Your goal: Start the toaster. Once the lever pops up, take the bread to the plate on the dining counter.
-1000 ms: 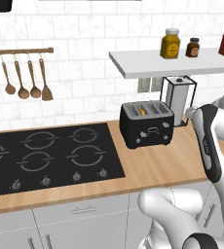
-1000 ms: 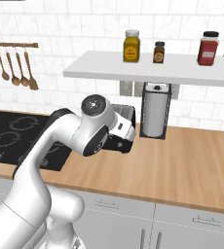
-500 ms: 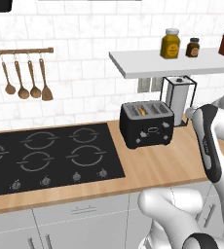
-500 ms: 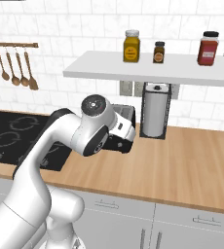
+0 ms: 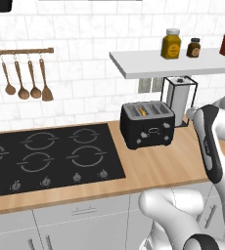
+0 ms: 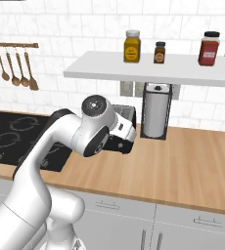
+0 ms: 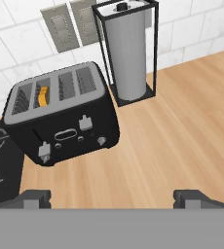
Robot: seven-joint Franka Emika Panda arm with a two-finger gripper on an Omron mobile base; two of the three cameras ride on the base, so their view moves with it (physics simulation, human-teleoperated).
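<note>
— Where's the black boxy toaster (image 7: 63,116)?
— Upper left of the hand view, yellowish-tan bread slice (image 7: 44,96) in its second slot.
— And the two-finger gripper (image 7: 114,197)?
— Jaws spread wide, holding nothing.

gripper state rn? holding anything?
Gripper: open, holding nothing; bread sits in the toaster slot.

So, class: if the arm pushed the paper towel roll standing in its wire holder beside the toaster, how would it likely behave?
The paper towel roll stands tall and narrow, so a push near its top would probably tip it. Its thin wire holder looks light, so it may slide on the smooth wooden counter. The toaster close by might stop it.
</note>
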